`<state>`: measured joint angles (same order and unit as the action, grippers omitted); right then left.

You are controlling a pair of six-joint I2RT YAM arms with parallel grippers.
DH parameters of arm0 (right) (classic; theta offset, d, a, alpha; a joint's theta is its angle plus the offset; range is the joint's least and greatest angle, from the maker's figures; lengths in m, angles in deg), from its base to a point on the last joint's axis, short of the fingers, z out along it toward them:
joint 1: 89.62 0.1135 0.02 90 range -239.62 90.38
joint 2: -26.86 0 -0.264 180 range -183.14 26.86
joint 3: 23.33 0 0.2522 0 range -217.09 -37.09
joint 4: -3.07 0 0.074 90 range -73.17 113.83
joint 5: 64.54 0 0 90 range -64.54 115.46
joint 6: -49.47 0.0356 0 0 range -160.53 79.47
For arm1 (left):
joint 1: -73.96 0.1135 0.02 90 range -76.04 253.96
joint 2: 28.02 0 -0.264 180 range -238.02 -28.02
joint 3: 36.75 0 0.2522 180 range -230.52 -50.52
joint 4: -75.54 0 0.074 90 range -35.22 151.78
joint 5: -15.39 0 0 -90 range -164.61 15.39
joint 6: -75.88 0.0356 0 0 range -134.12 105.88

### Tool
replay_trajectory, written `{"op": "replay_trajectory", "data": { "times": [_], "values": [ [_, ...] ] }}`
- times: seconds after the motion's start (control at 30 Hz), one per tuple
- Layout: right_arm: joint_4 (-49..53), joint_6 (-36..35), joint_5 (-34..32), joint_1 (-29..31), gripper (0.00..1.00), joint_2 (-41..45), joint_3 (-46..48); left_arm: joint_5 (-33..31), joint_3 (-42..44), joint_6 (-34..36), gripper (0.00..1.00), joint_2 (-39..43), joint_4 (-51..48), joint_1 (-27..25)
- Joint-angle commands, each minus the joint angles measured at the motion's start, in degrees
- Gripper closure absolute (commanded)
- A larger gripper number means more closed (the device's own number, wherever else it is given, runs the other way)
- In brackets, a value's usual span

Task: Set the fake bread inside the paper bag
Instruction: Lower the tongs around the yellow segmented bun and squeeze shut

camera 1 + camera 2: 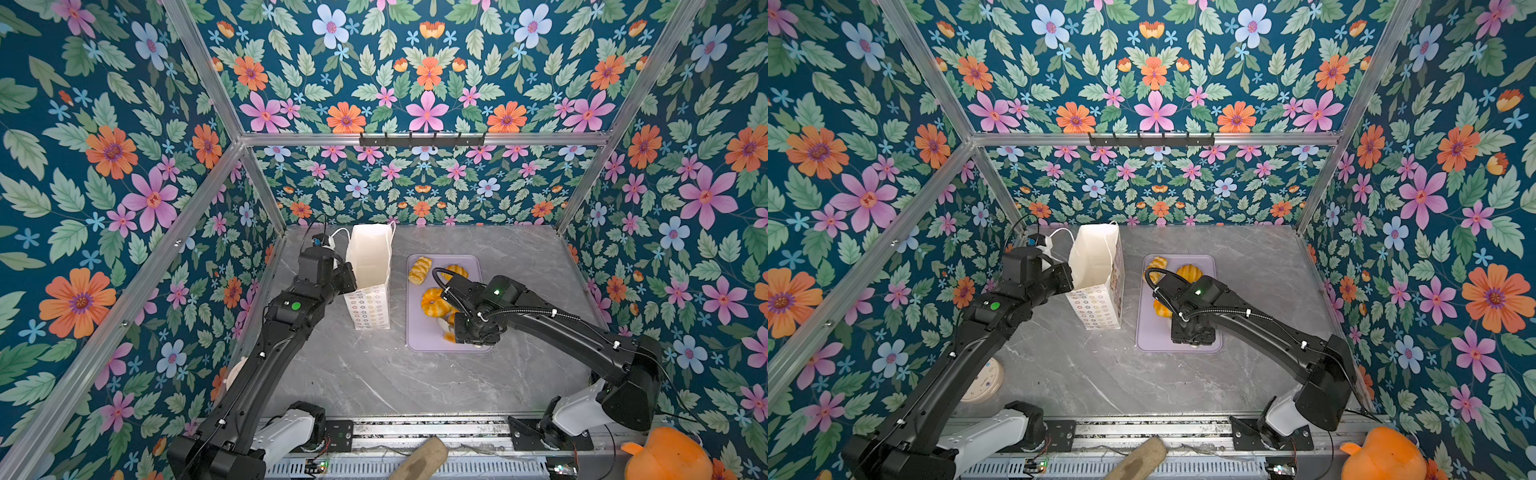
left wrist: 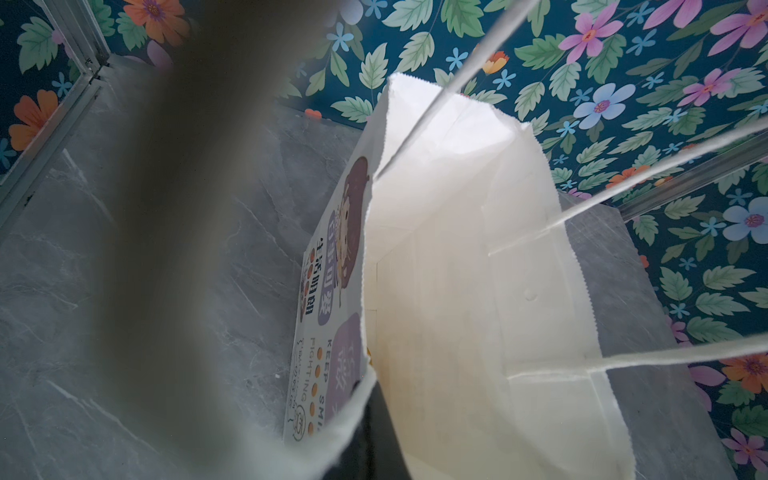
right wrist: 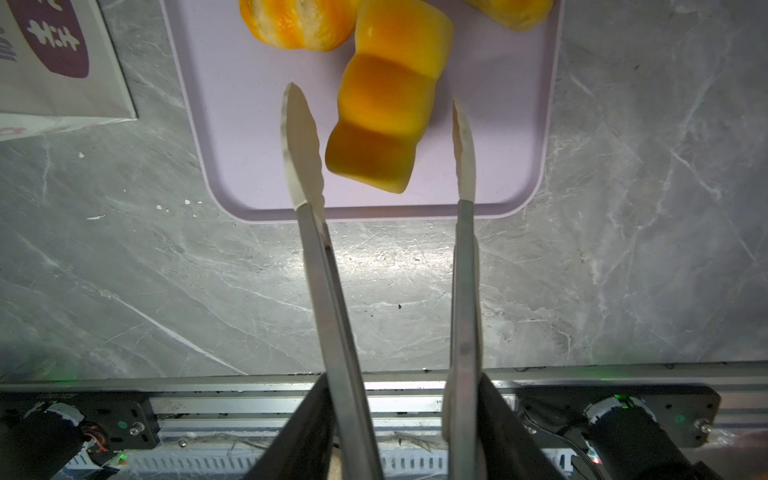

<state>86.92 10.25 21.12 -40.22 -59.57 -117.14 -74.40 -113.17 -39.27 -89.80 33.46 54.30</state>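
The tall white paper bag (image 1: 370,282) (image 1: 1096,270) stands open left of a lavender tray (image 1: 419,340). My left gripper (image 1: 347,276) (image 2: 365,415) is shut on the bag's near rim (image 2: 345,419). My right gripper (image 1: 473,328) (image 3: 401,395) is part open around metal tongs (image 3: 328,270). The tongs' white tips stand apart on either side of a glossy segmented loaf (image 3: 386,120) without touching it. The tray also holds a ring-shaped bun (image 1: 434,301) (image 3: 299,20), a braided piece (image 1: 419,270) and another pastry (image 1: 455,272). The right arm hides part of the tray in both top views.
Grey marble tabletop (image 1: 374,374) inside floral walls. A large orange plush toy (image 1: 665,457) and a wooden piece (image 1: 419,459) lie by the front rail. A round clock-like disc (image 1: 984,380) sits at the left edge, partly under the left arm. A black device with cable (image 1: 328,243) sits beside the bag.
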Motion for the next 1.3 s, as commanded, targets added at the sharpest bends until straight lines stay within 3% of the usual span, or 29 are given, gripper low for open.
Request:
{"op": "replay_trajectory", "data": {
  "times": [0.0, 0.4, 0.8, 1.0, 1.27],
  "values": [
    [-0.83, 0.22, 0.34, -0.14, 0.48, -0.38, -0.02, -0.2, 0.17, 0.24, 1.0, -0.1, -0.69, -0.02],
    [-1.25, -0.68, 0.96, -0.97, 0.49, -1.19, 0.05, -0.11, 0.56, 0.19, 1.0, -0.04, -0.42, -0.03],
    [2.34, -4.92, -0.75, -1.33, 0.63, -0.37, 1.44, 0.53, 0.78, 0.02, 1.0, -0.45, 0.01, -0.04],
    [4.28, -7.94, -0.71, -1.42, 0.65, -0.36, 1.28, 0.63, 0.69, -0.06, 1.0, -0.5, 0.02, -0.03],
    [6.4, -10.17, 0.35, -1.58, 0.52, -1.89, -0.27, 0.71, 1.07, -0.23, 1.0, -0.21, 0.01, -0.02]
  ]
}}
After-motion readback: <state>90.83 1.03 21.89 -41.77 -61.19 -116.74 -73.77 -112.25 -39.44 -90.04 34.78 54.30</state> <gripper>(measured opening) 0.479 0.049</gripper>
